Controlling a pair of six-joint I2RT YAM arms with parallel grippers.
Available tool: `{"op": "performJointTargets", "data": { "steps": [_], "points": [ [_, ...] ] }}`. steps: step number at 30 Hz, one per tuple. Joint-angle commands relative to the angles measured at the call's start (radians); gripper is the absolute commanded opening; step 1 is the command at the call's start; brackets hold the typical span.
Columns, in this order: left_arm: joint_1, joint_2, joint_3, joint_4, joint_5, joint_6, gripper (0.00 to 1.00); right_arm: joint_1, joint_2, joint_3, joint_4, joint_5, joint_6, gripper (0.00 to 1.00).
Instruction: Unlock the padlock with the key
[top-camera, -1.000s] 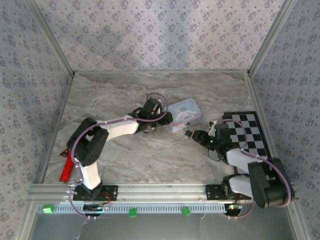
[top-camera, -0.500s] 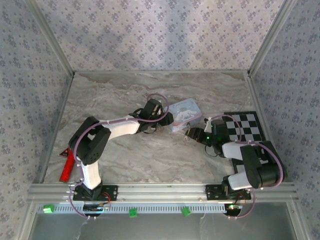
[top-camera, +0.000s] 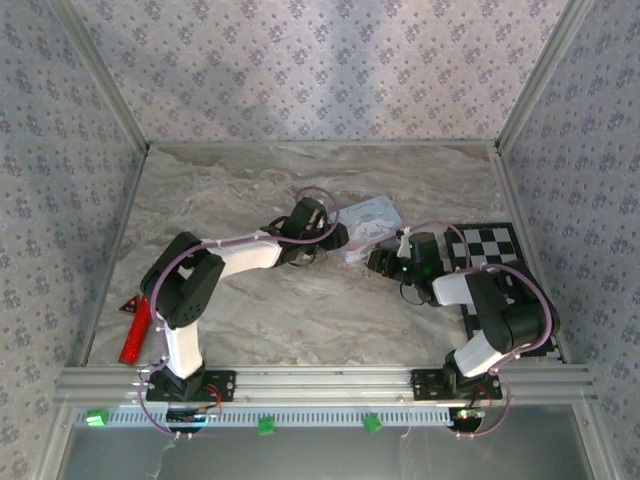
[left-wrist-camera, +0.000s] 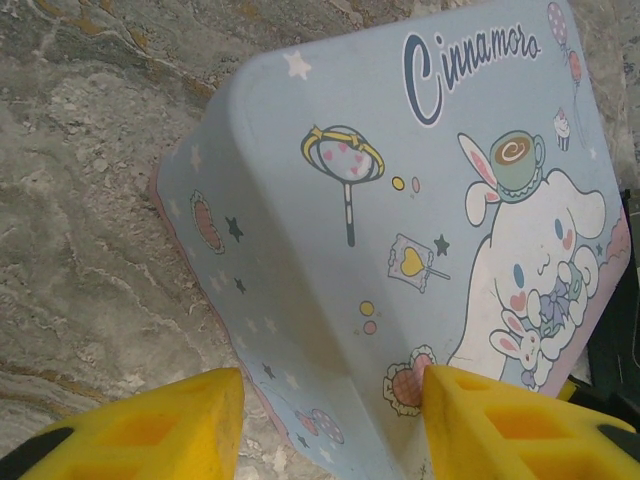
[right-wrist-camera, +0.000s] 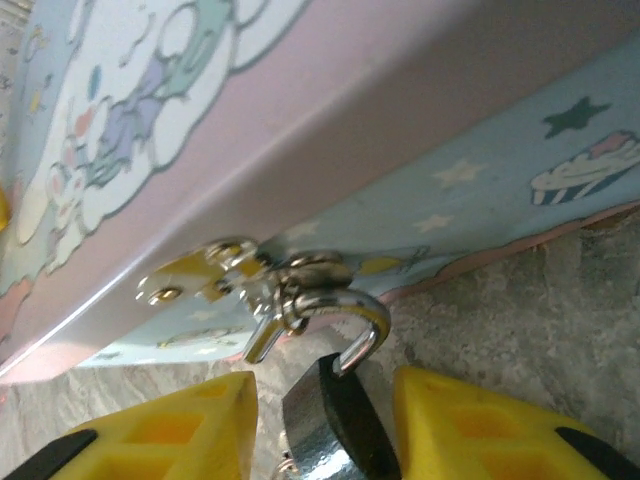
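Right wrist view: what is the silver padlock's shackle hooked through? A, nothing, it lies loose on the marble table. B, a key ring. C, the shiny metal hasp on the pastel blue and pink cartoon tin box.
C: the curved shackle of the silver padlock passes through the ring of the shiny metal hasp on the side of the pastel blue and pink cartoon tin box.

The left arm (top-camera: 235, 255) extends forward and rightward, elbow bent. The left end effector (top-camera: 330, 240) sits low, fingers (left-wrist-camera: 140, 430) apart. The right arm (top-camera: 490, 300) folds leftward. The right end effector (top-camera: 378, 260) is low, fingers (right-wrist-camera: 470, 430) apart. Grip undetermined on both.
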Motion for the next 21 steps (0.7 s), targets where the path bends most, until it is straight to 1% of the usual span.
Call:
{"op": "performJointTargets", "data": {
  "steps": [1,6,9,16,21],
  "points": [
    [-0.003,0.025,-0.022,-0.002,-0.03,-0.015,0.5,0.027,0.073,0.015,-0.041,0.017,0.0,0.35],
    [0.004,0.021,-0.035,0.001,-0.04,-0.018,0.5,0.032,0.09,0.003,-0.006,0.007,0.011,0.27],
    [0.009,0.012,-0.052,0.008,-0.049,-0.021,0.49,0.034,0.089,-0.013,0.017,0.0,0.046,0.24],
    [0.013,0.008,-0.06,0.009,-0.059,-0.025,0.49,0.027,0.071,-0.038,0.063,-0.018,0.099,0.11],
    [0.015,0.003,-0.071,0.015,-0.06,-0.032,0.49,-0.002,0.031,-0.062,0.119,-0.042,0.168,0.08]
  ]
}}
